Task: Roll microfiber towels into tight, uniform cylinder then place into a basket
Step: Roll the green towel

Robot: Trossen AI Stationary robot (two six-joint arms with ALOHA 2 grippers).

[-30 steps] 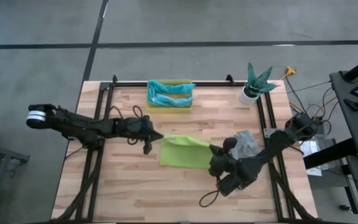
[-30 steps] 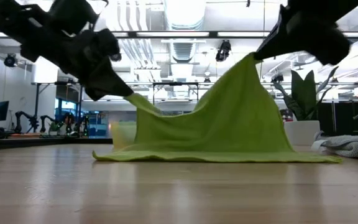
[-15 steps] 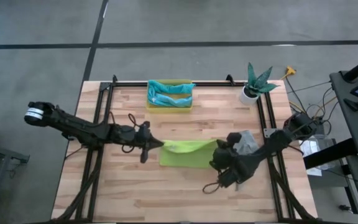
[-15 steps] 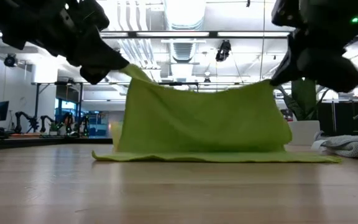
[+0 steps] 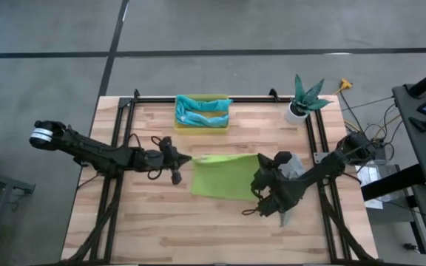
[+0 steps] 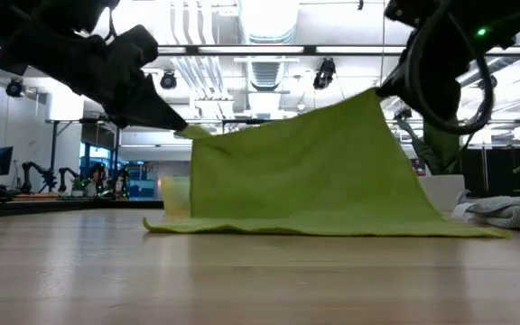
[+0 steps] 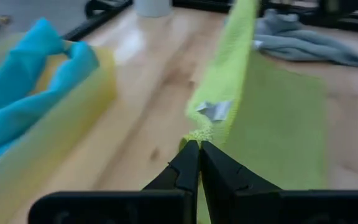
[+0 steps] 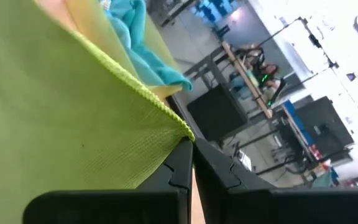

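A lime green towel (image 5: 224, 177) is held up by two corners, and its lower edge (image 6: 314, 230) lies on the table. My left gripper (image 5: 186, 159) is shut on the corner toward the table's left. My right gripper (image 6: 377, 90) is shut on the higher corner toward the right. The towel's top edge slopes up from left to right between them. The yellow basket (image 5: 202, 128) stands at the far middle with teal and light blue towels (image 5: 202, 111) in it. A grey towel (image 5: 294, 166) lies crumpled beside the right arm. My left gripper pinches the towel's corner beside a small white label (image 7: 201, 132) between its two fingertips. The fingers come nearly level from the table's left. The corner is lifted clear and the cloth falls from it to the table. My right gripper pinches the towel's other raised corner (image 8: 182, 127) at its hemmed edge between the two fingertips, coming from the table's right. This corner is lifted higher than the left one. The top edge runs fairly straight between the two holds.
A white plant pot (image 5: 296, 111) stands at the far right corner. Black frame rails (image 5: 313, 140) run along the table's left, right and far sides. Bare wood lies between the towel and the near edge.
My right gripper has carried its corner toward the far right and back up after a dip. The left corner rose, then came down again. The towel's raised edge, peaked at first, now runs straighter and wider. Its lower edge has stayed on the table.
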